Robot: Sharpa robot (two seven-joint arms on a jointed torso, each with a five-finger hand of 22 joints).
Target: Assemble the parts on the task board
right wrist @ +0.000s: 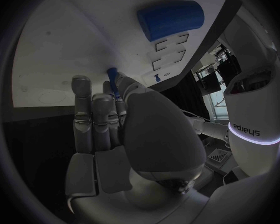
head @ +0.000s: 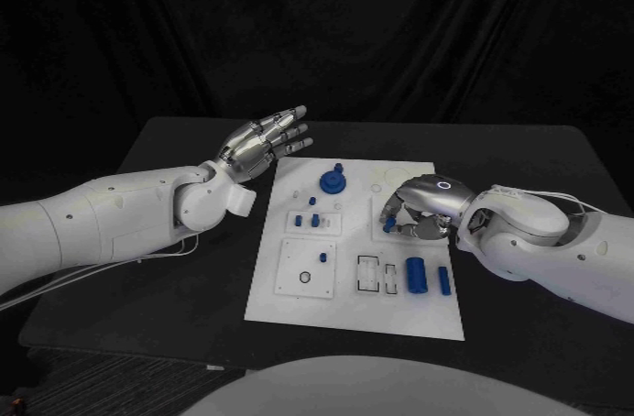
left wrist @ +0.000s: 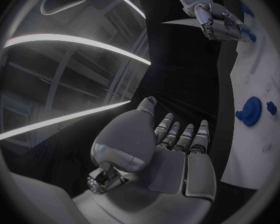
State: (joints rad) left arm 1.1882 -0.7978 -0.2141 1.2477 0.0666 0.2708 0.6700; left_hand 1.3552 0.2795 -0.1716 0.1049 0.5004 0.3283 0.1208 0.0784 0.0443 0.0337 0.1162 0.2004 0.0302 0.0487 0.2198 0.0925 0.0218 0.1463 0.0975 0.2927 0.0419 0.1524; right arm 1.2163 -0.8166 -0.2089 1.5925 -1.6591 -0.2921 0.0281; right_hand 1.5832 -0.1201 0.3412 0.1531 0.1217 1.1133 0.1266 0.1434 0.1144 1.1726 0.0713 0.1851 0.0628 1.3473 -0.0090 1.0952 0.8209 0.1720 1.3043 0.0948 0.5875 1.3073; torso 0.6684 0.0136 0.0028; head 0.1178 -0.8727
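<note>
The white task board (head: 301, 251) lies in the middle of the black table. My right hand (head: 418, 207) hovers over the board's right middle and pinches a thin blue peg (head: 390, 222) between thumb and fingers; its tip (right wrist: 112, 78) points down at the board (right wrist: 59, 45). My left hand (head: 265, 141) is held flat with fingers apart and nothing in it, above the table just off the board's far left corner. A blue gear (head: 334, 180) stands near the board's far edge. In the left wrist view the palm (left wrist: 171, 154) faces sideways, with the board (left wrist: 255, 144) and the gear (left wrist: 249, 109) off past the little finger.
Two short blue pegs (head: 314, 220) stand in a block at the board's left centre. A thick blue cylinder (head: 416, 274) and a slimmer one (head: 444, 281) lie near the board's front right. Beside them are empty rectangular slots (head: 373, 276). Bare table (head: 158, 324) surrounds the board.
</note>
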